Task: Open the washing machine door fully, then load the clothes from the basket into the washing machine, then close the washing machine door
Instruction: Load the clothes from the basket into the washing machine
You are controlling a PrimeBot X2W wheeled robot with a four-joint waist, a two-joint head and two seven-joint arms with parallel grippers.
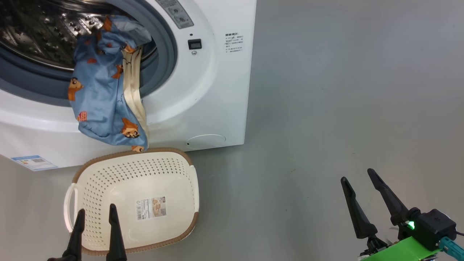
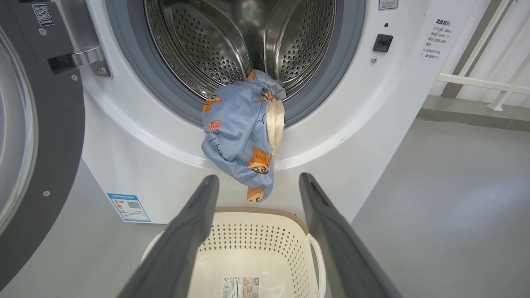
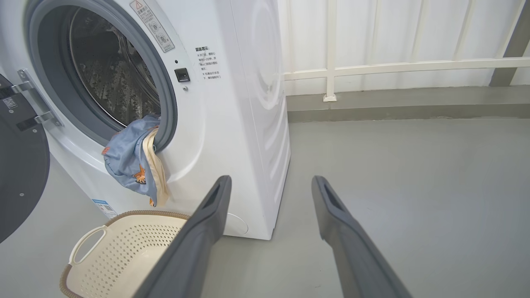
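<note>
The clothes (image 1: 105, 90) hang half out of the washing machine (image 1: 217, 90) above the empty basket (image 1: 101, 181), so it looks best to grab them low and push them deep inside, while the left fingers (image 1: 115, 232) hover over the basket and the right fingers (image 1: 357, 210) over the floor (image 1: 308, 108), both wide open, holding nothing.

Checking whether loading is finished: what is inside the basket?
The basket holds its paper label, nothing else seen. The left tool's fingers hide part of its near floor.
</note>
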